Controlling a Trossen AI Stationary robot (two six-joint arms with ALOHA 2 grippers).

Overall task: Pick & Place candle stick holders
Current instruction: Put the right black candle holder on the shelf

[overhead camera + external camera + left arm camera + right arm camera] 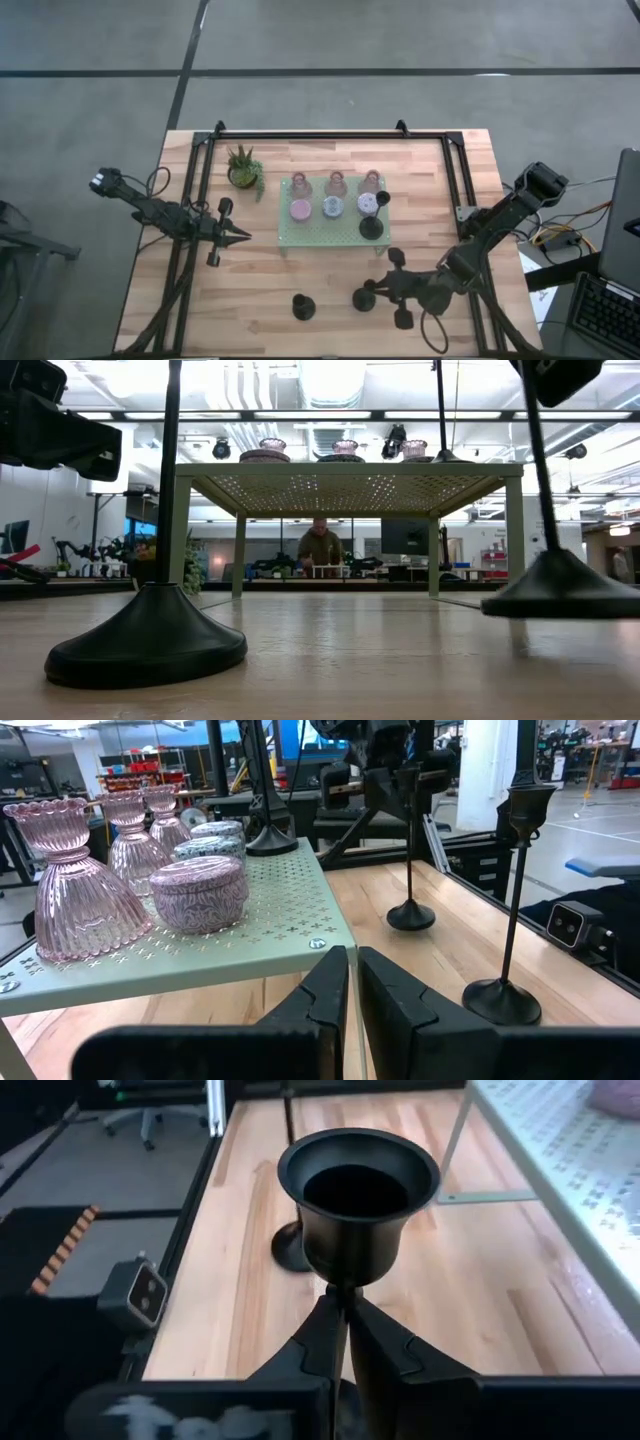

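Note:
A pale green perforated tray (345, 232) holds three pink glass holders (335, 183), three pale round ones (333, 207) and a black one (371, 225). Two more black holders are near the table's front. One (303, 306) stands free on its round base (145, 640). My right gripper (378, 291) is shut on the other (365, 297). My left gripper (240, 236) is shut and empty, left of the tray, pointing toward the table's right; it also shows in its own wrist view (352, 990). My right gripper pinches the black holder's thin stem (345, 1295) just below its cup (358, 1190) between its two fingers. The fingers come from the table's right, about level, and lie across the stem. The holder stands nearly upright, and its base (560, 592) is lifted slightly off the table.
A small green potted plant (243, 168) stands left of the tray's far corner. A black metal frame (200, 190) runs along the table's left, far and right sides. There is bare wood between the tray and the front edge. A person (321, 546) sits in the room beyond the table.

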